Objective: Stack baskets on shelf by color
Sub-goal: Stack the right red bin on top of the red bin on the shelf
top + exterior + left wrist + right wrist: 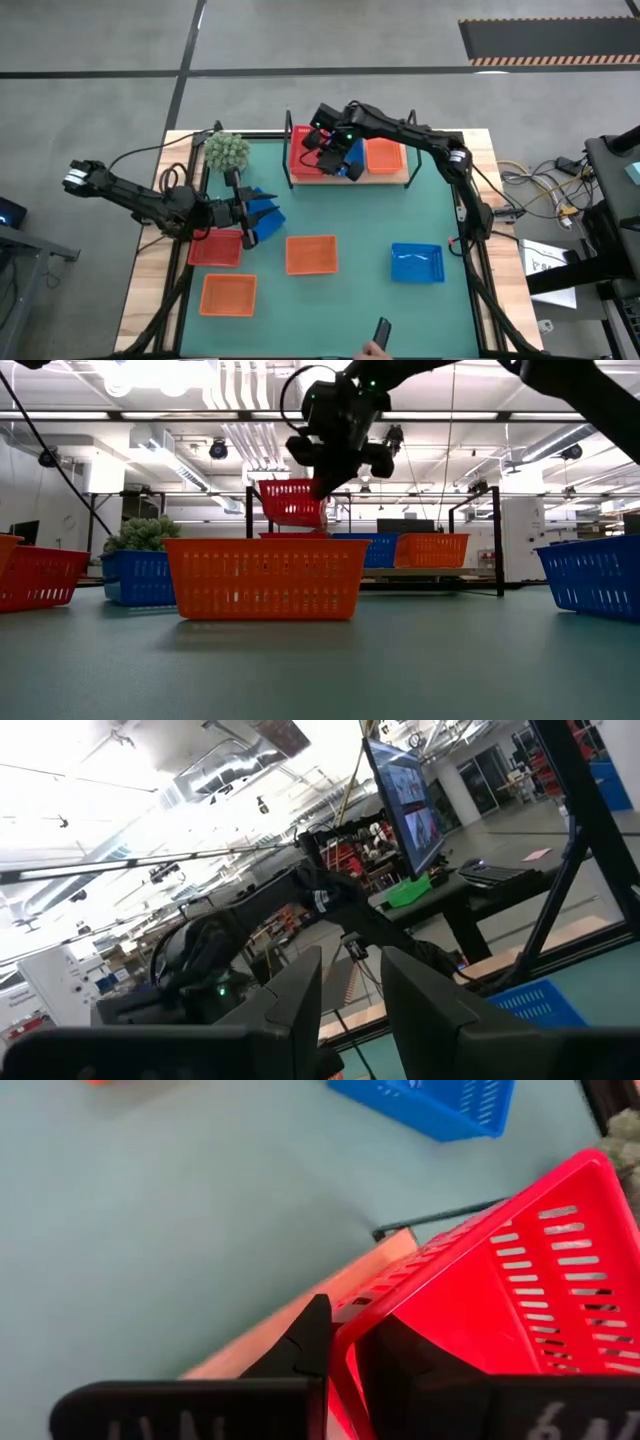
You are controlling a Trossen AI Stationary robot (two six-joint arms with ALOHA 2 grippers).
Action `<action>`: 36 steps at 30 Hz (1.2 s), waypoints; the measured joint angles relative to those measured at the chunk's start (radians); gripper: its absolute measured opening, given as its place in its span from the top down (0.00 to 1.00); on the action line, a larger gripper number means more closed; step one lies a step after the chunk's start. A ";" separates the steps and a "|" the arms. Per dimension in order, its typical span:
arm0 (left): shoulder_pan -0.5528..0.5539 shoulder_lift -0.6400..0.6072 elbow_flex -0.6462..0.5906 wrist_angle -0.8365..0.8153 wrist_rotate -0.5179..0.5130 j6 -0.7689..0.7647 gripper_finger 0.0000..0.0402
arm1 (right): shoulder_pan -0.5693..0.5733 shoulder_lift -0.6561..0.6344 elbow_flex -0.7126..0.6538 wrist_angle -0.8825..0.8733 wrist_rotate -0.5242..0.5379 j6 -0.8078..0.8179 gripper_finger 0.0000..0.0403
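Observation:
The wooden shelf [350, 178] stands at the table's far side. On it are a red basket [290, 535], a blue basket [378, 550] and an orange basket [385, 156]. My right gripper [325, 140] is shut on another red basket [292, 501], held tilted above the shelf's left end. My left gripper [246, 218] is open at the table's left, beside a blue basket [265, 212] that rests on the mat. On the mat also lie a red basket [215, 248], two orange baskets [311, 254] [228, 295] and a blue basket [416, 262]. My right gripper pinches one wall of the red basket at its rim [350, 1328], one finger inside the basket and one outside. The fingers come from above, slanting down. The basket is lifted clear and tilted, hanging over the shelf board [300, 1325] and the red basket on it.
A potted plant [227, 150] stands at the far left beside the shelf. A person's hand [375, 348] with a dark object shows at the table's near edge. The green mat [350, 300] is bare between the loose baskets.

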 joint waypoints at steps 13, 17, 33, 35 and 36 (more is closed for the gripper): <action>0.000 0.000 0.000 0.000 0.000 0.001 0.78 | -0.029 0.045 0.002 0.026 -0.001 -0.066 0.95; 0.000 0.000 -0.001 0.001 0.000 0.001 0.78 | -0.033 0.071 0.002 0.024 -0.001 -0.074 0.95; 0.000 0.000 -0.006 0.001 0.000 0.001 0.78 | -0.039 0.076 0.002 0.041 0.003 -0.091 0.94; 0.000 0.000 -0.006 0.001 0.000 0.001 0.78 | -0.039 0.076 0.002 0.043 0.003 -0.091 0.94; 0.000 0.000 -0.006 0.001 0.000 0.001 0.78 | -0.039 0.076 0.002 0.043 0.004 -0.091 0.93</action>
